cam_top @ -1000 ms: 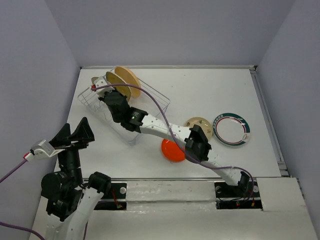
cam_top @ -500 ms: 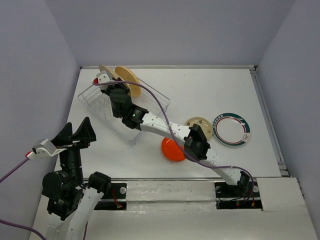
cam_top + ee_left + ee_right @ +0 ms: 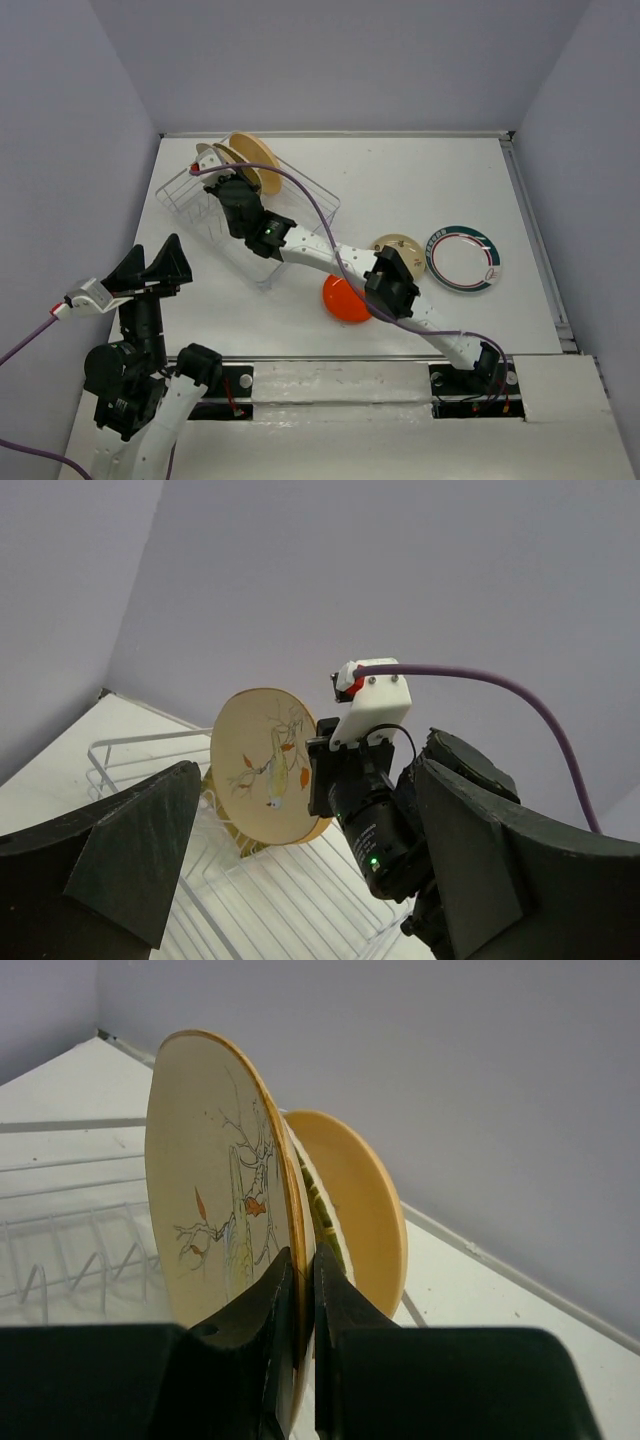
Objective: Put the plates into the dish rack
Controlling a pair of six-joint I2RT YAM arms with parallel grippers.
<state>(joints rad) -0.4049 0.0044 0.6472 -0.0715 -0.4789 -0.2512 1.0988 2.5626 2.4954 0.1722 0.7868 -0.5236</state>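
- rack (image 3: 180, 200) sits at the table's 10 o'clock.
- cream plate (image 3: 215, 1190) stands on edge at the rack's 12 o'clock end, just in front of the peach plate (image 3: 355, 1210). from above its edge runs roughly 10-to-4.
- right claw (image 3: 300, 1270) is clamped on the cream plate's near rim, with the plate at its 11 o'clock.
- left claw (image 3: 150, 268) hangs spread apart at 8 o'clock, holding nothing and well apart from the rack.

Enclosure: plain matte lavender-grey back wall (image 3: 340, 60), with a matching left side wall (image 3: 60, 150) and right side wall (image 3: 600, 150). The flat white bench (image 3: 400, 180) spans the space between them. A thin grey strip (image 3: 538, 250) runs along its right edge. A white mounting plate (image 3: 330, 382) sits at the near edge. Light is even and diffuse; shadows are soft.
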